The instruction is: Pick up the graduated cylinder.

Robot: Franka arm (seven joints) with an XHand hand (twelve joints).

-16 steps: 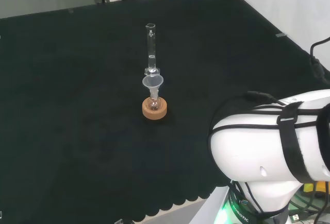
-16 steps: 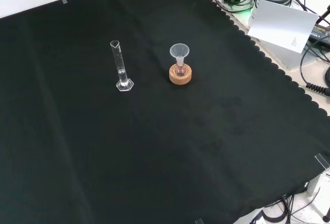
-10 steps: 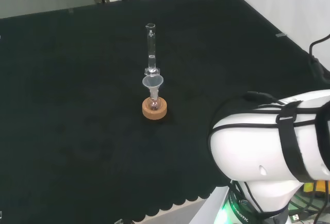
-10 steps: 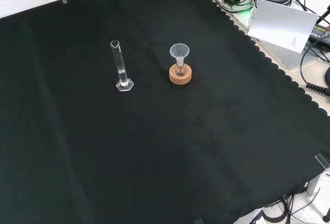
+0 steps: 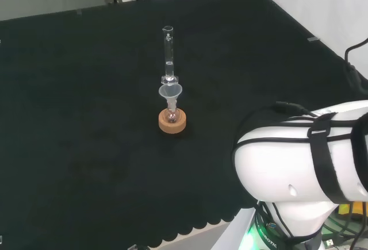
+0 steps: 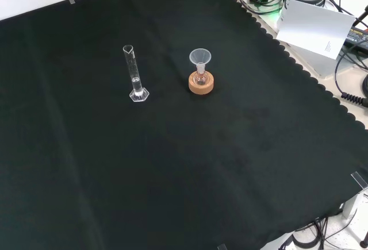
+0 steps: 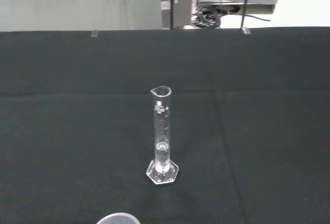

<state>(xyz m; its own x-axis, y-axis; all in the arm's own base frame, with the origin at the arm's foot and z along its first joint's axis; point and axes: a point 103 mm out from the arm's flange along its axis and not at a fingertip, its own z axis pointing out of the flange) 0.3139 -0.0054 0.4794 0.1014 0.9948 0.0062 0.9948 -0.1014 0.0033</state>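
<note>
A black cloth (image 5: 86, 146) covers the bench, with its scalloped edge at the near side of the head view and grey equipment in the room beyond its far edge. In that view the graduated cylinder (image 5: 168, 54) stands upright well in from every edge of the cloth, just behind a small flask (image 5: 171, 114) that carries a funnel (image 5: 170, 93) and sits in a cork ring (image 5: 172, 121). The arm's white link (image 5: 299, 164) rises at the near right corner.

From the front view, the cylinder (image 6: 134, 73) stands on its hexagonal foot in the upper middle of the cloth (image 6: 172, 175), apart from the flask and cork ring (image 6: 200, 83) to its right, with bare cloth between them and all round.

In the wrist view the cylinder (image 7: 162, 134) stands ahead, upright, with the funnel's rim (image 7: 118, 218) close beneath the camera.

Whether the hand is open or closed I cannot tell, and nothing shows it holding anything. The step in hand looks like the approach. It should go best if the hand passes over or round the funnel without brushing it, then closes on the tube about mid-height, since the piece is tall and narrow and would likely tip if pushed near the top.
</note>
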